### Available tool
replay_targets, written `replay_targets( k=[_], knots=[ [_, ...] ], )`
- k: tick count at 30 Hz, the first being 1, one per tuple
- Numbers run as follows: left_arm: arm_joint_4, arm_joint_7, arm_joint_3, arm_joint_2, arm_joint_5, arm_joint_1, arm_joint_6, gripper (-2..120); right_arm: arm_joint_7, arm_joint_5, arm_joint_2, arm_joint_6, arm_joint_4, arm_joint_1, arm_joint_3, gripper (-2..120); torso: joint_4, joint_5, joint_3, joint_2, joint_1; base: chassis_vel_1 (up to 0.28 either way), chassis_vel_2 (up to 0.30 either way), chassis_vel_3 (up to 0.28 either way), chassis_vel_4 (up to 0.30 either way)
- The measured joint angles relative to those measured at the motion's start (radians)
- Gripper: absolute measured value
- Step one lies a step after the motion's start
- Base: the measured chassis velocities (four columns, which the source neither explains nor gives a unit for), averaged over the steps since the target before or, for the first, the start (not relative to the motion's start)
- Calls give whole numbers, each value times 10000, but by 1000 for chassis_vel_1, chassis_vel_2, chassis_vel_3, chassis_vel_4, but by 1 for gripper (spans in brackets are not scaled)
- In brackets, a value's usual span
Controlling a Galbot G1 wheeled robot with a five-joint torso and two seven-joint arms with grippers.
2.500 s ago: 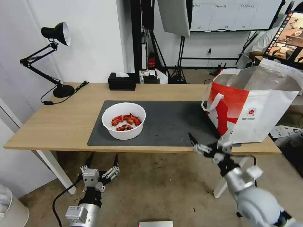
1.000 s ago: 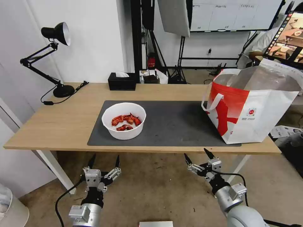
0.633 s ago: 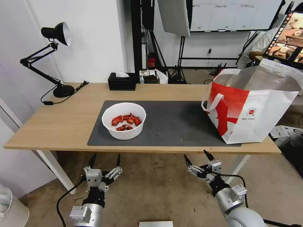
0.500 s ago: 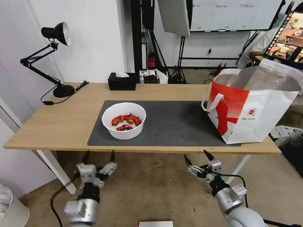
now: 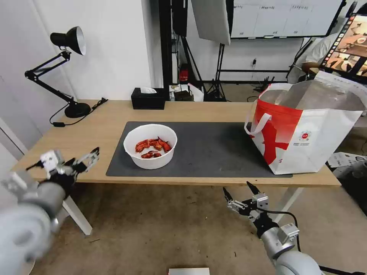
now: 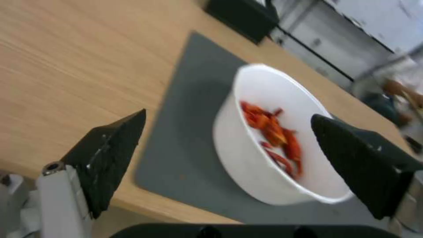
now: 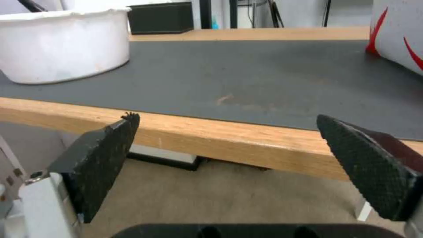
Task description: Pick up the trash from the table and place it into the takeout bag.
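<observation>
The left gripper hangs wide open at the table's left edge, near the bowl on the mat. Grabbing the thin rim could tip scraps out. The right gripper waits open below.

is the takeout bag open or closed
Open. The takeout bag stands upright at the table's right end, its mouth spread wide so the silver lining shows; handles hang down outside.

Silver-grey cylindrical arms, black cables, black wedge-fingered left tool, right tool.
</observation>
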Motion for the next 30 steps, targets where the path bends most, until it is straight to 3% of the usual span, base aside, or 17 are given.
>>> replay_targets(
  k=[3,5,7,12,19,30],
  knots=[
    [352,-22,334,267,-688,-514,357,100,0,0,0,0,0,1,0,100,1,-2,0,0,0,0,0,0,0],
    [866,-17,1050,571,-1105,-1359,738,100,1,0,0,0,0,1,1,100,0,0,0,0,1,0,0,0,0],
    [974,-14,1217,611,-1130,-1533,789,100,0,0,0,0,0,1,0,100,-1,1,0,0,0,0,0,0,0],
    [2099,-66,2484,804,-1014,-2865,915,100,0,0,0,3,-1,2,0,100,0,1,0,0,1,0,0,0,0],
    [3291,-98,3465,895,-999,-4098,1047,100,-2,0,0,3,-2,2,0,100,1,-1,0,-1,0,0,0,0,0],
    [3869,-190,4661,746,-995,-5233,1214,100,-3,0,0,4,-3,2,0,100,0,2,-1,0,0,0,0,0,0]
  ],
)
